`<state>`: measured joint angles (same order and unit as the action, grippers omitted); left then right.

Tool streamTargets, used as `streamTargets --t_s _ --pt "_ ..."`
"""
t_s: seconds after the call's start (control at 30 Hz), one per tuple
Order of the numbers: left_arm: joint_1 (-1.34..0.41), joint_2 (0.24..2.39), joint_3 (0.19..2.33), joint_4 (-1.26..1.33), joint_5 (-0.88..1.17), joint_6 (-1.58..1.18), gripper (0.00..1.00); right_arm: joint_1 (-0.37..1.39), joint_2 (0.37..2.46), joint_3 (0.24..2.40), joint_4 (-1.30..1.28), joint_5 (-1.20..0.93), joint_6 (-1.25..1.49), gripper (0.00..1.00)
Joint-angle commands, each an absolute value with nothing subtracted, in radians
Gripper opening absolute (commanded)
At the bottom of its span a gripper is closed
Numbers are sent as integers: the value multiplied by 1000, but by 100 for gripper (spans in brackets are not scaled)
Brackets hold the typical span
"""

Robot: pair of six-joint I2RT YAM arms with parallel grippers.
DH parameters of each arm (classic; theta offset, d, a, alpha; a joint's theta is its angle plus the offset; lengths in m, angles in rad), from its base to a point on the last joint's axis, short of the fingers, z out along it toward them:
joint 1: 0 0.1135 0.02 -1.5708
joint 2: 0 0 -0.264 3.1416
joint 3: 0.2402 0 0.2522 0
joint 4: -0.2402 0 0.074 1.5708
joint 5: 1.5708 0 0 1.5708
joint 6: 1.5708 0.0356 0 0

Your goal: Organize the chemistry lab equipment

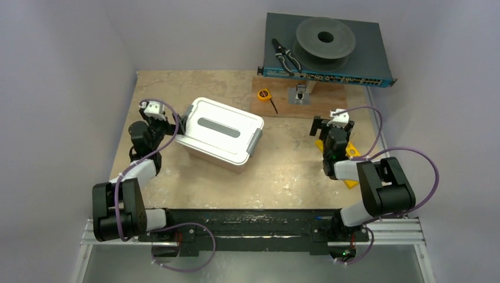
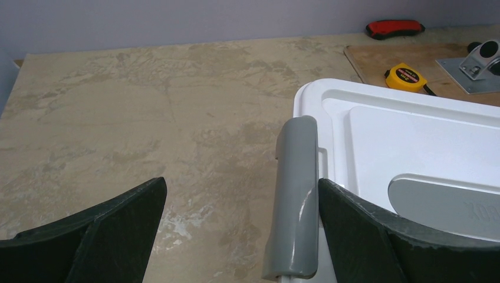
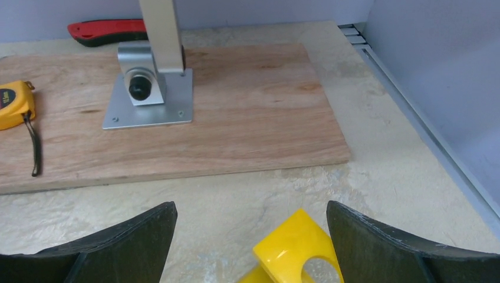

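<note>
The yellow holed rack (image 3: 296, 245) lies on the table at the right, one end showing between my right gripper's fingers; in the top view the rack (image 1: 353, 152) pokes out from under that arm. My right gripper (image 3: 250, 207) hangs open just above it, touching nothing, and appears in the top view (image 1: 333, 126). A white lidded box (image 1: 221, 132) with grey latches stands left of centre. My left gripper (image 2: 242, 187) is open astride the box's left grey latch (image 2: 295, 200), which stands close against the right finger; the same gripper (image 1: 180, 121) sits at the box's left end.
A wooden board (image 3: 194, 112) at the back carries a metal bracket (image 3: 150, 82) and a yellow tape measure (image 1: 263, 94). Behind it a dark rack unit (image 1: 354, 56) holds a spool (image 1: 325, 38) and black-handled pliers (image 1: 286, 57). Walls close in on both sides.
</note>
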<state>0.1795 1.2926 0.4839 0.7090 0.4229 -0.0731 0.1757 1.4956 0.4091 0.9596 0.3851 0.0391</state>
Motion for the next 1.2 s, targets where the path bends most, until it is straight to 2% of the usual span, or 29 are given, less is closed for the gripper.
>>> streamTargets --t_s 0.0,0.1,0.17,0.2,0.3,1.17 --pt "143 1338 456 666 364 -46 100 111 1479 411 1049 278 52 97" --pt "124 1323 421 707 346 -26 100 101 1471 350 1146 253 53 97" --pt "95 1319 377 769 296 -8 100 101 1505 287 1310 247 13 95" --pt "76 1317 364 794 259 -5 100 103 1512 276 1330 257 8 98" --pt "57 1359 313 929 229 18 100 103 1507 297 1293 244 21 99" --pt "56 1352 311 920 229 15 100 104 1496 302 1259 240 29 99"
